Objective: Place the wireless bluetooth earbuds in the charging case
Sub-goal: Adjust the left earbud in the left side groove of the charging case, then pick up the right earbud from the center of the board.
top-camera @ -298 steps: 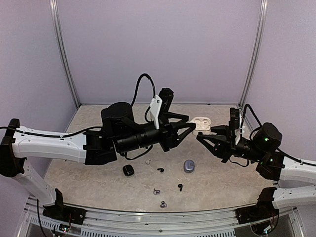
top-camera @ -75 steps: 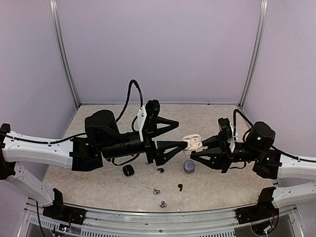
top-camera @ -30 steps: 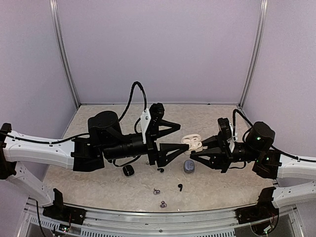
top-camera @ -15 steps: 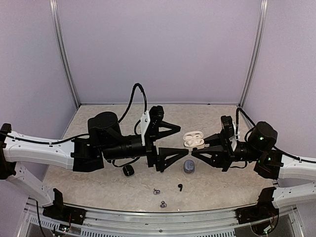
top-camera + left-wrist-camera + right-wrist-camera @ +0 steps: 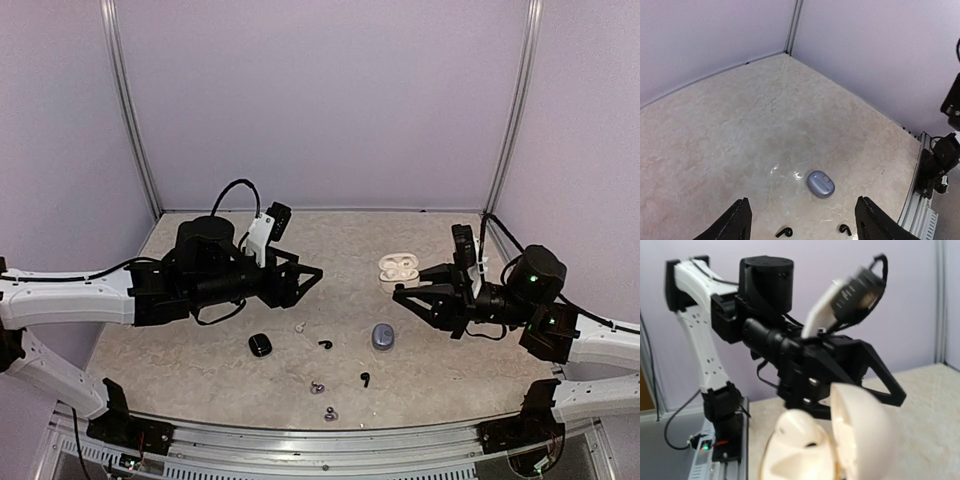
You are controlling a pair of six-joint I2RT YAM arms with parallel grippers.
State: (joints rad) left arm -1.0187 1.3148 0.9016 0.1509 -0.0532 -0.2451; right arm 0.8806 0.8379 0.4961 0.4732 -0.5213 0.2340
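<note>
An open white charging case (image 5: 400, 267) is held above the table at the tip of my right gripper (image 5: 408, 285), which is shut on it. In the right wrist view the case (image 5: 805, 450) fills the bottom, its lid (image 5: 867, 435) raised; my own fingers are hidden there. My left gripper (image 5: 308, 285) hangs open and empty to the left of the middle. Between its fingers (image 5: 737, 222) I see a blue-grey case (image 5: 820, 183) and two black earbuds (image 5: 784, 232) (image 5: 844, 229) on the table. Further earbuds lie near the front: two silvery (image 5: 317, 387) (image 5: 330, 413) ones.
A blue-grey shut case (image 5: 383, 336) and a small black case (image 5: 260, 345) rest on the marbled table (image 5: 200, 350). A pale small piece (image 5: 299, 326) lies between them. Purple walls close the back and sides. The left arm (image 5: 765, 335) faces the right wrist camera.
My left gripper has drawn back to the left, away from the white case where its tips were. The right gripper has carried the case slightly back and to the right.
</note>
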